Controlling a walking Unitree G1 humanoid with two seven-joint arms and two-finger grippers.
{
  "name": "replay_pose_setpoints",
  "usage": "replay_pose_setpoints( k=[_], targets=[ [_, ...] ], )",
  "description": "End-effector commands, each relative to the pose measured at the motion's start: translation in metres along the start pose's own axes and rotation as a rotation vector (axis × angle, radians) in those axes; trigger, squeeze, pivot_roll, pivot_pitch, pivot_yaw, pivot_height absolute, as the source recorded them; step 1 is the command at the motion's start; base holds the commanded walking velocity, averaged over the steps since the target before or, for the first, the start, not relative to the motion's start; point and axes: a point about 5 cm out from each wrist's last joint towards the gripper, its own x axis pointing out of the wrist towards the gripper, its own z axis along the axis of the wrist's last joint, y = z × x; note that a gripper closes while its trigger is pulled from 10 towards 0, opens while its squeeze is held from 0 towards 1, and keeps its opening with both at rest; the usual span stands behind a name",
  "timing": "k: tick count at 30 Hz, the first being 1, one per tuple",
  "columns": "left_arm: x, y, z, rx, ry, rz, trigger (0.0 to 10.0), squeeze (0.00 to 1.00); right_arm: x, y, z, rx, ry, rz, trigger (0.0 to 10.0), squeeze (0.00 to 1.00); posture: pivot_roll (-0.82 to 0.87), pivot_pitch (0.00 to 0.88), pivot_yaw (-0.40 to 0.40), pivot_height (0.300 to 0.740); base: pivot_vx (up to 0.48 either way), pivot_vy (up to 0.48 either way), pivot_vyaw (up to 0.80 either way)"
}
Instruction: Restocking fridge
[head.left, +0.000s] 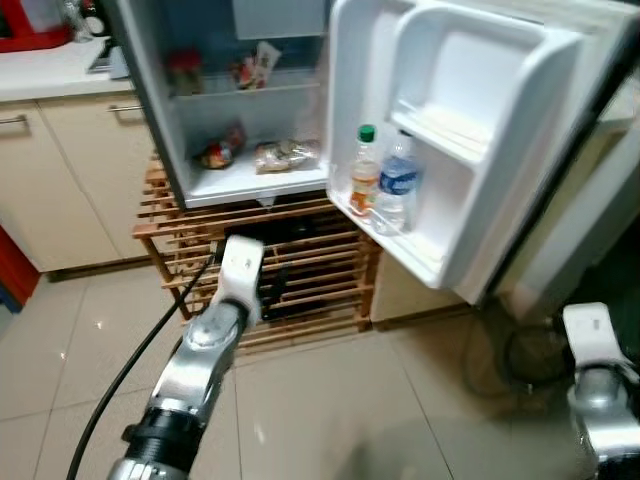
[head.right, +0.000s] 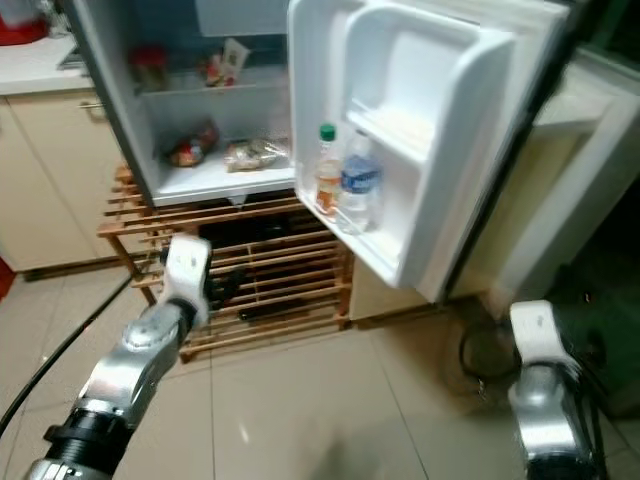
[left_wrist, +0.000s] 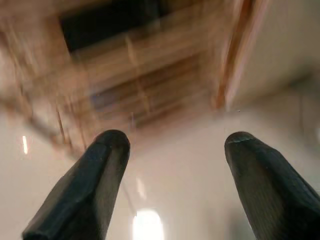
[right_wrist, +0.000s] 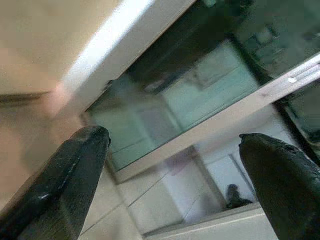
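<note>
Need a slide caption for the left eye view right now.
Open mini fridge on a wooden rack, two bottles in its door shelf, left gripper open and empty before the rack.

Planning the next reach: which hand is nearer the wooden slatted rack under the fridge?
Left. The left hand hovers right in front of the wooden rack, open. The right hand hangs off to the right, past the open fridge door.

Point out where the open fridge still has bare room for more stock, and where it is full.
Free: the upper door shelf, above the two bottles, and the lower door shelf to the right of the water bottle. Crowded: beside it the orange bottle fills the shelf's inner end; the fridge floor holds food packets. Both grippers are empty.
</note>
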Motion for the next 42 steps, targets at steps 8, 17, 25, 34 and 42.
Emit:
replay_pose_setpoints(
  k=[8, 17, 25, 34, 42],
  targets=[
    [0.007, 0.008, -0.045, 0.163, 0.224, -0.008, 10.0, 0.00, 0.020, 0.008, 0.093, 0.251, -0.160, 0.038, 10.0, 0.00, -0.10, 0.000, 0.039, 0.740, 0.000, 0.000, 0.00],
    [0.013, 0.004, -0.045, 0.312, 0.228, -0.045, 10.0, 0.00, -0.017, 0.056, 0.158, 0.437, -0.363, 0.465, 10.0, 0.00, -0.08, 0.000, 0.024, 0.740, 0.000, 0.000, 0.00],
    [0.005, -0.003, -0.085, 0.395, 0.382, -0.231, 10.0, 0.00, -0.132, 0.083, 0.202, 0.454, -0.636, 1.210, 10.0, 0.00, -0.09, 0.000, 0.036, 0.740, 0.000, 0.000, 0.00],
    [0.009, -0.030, -0.090, 0.319, 0.296, -0.211, 10.0, 0.00, -0.079, 0.074, 0.177, 0.502, -0.461, 0.923, 10.0, 0.00, -0.08, 0.000, 0.023, 0.740, 0.000, 0.000, 0.00],
    [0.025, -0.098, -0.023, 0.195, -0.056, -0.215, 10.0, 0.00, -0.054, 0.062, 0.140, 0.456, -0.341, 0.586, 10.0, 0.00, -0.08, 0.000, 0.018, 0.740, 0.000, 0.000, 0.00]
  ],
)
